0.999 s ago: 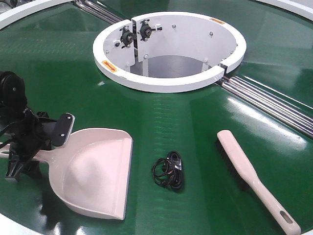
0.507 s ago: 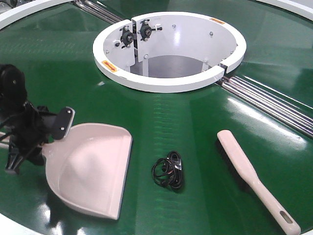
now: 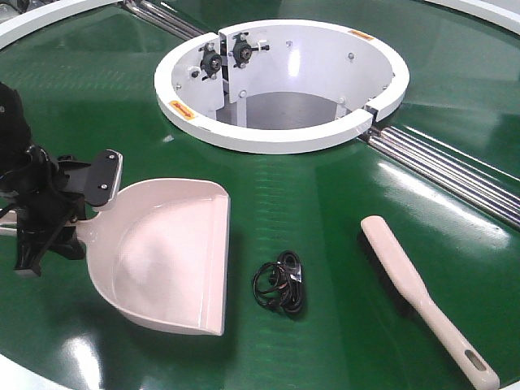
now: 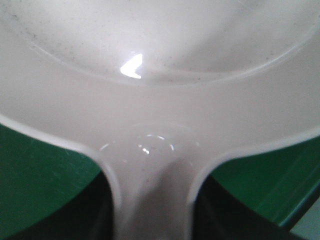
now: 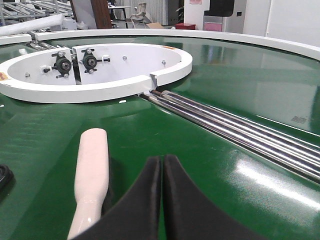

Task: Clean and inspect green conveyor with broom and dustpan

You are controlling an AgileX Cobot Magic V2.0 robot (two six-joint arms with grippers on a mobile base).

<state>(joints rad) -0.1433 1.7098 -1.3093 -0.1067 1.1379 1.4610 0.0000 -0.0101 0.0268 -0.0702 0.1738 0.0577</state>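
The green conveyor [image 3: 325, 203] fills the front view. On its left, my left gripper [image 3: 71, 227] is shut on the handle of the pale pink dustpan [image 3: 171, 252], whose flat edge faces right and is tilted up. In the left wrist view the dustpan [image 4: 160, 75] fills the picture, and its handle runs down between my dark left gripper [image 4: 150, 222] fingers. The broom [image 3: 414, 288] lies flat on the belt at the right. My right gripper [image 5: 162, 160] is shut and empty, just right of the broom [image 5: 92, 170] and apart from it.
A black tangle of cord [image 3: 280, 280] lies on the belt between dustpan and broom. The white central ring [image 3: 280, 142] with its open well stands behind. Metal rollers [image 3: 447, 166] cross the belt at the right, also the rollers [image 5: 225, 125] ahead of my right gripper.
My left gripper has lifted and swung the dustpan up and to the right, and its front edge now stands closer to the cord. Broom and cord have not moved.
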